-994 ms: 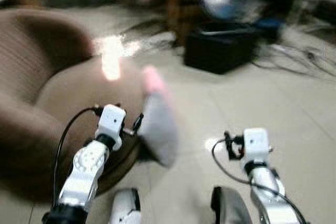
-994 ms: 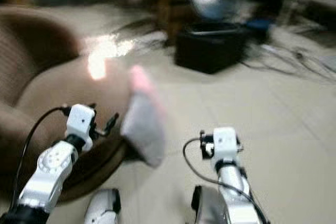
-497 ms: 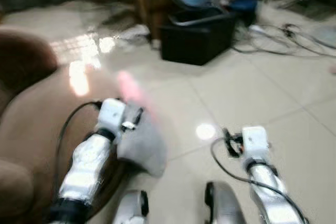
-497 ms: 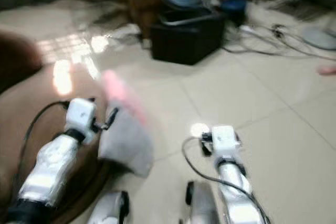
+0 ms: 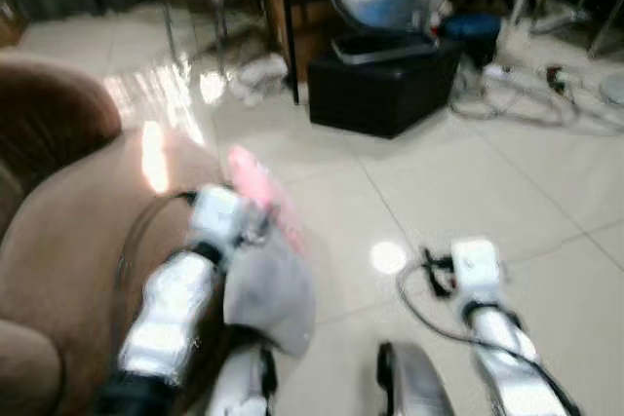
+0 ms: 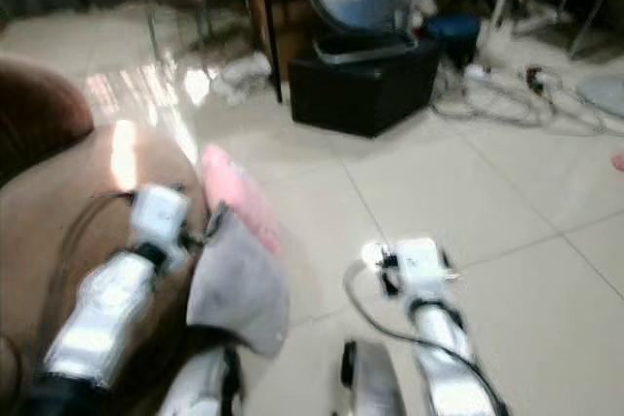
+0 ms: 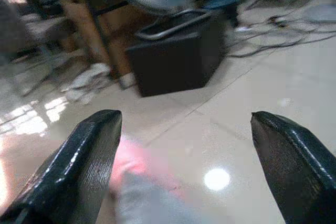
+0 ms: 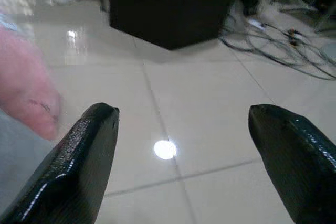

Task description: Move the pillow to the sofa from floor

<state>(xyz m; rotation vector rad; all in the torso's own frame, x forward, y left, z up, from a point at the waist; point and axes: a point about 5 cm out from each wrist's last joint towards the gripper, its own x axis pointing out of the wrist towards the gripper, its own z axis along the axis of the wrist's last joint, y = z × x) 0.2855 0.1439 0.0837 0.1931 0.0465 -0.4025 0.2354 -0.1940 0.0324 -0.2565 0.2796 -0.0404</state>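
Over the sofa edge, left gripper now spread wide, pillow loose beside it, right gripper wide, idle.

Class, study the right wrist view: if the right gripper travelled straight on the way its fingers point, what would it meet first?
Probably the tiled floor; the right gripper points down at bare tile, with the black box farther on. Depth is uncertain.

The left gripper now reaches further forward over the brown sofa, its fingers spread wide. The grey-and-pink pillow hangs just beside it, at the sofa's edge.
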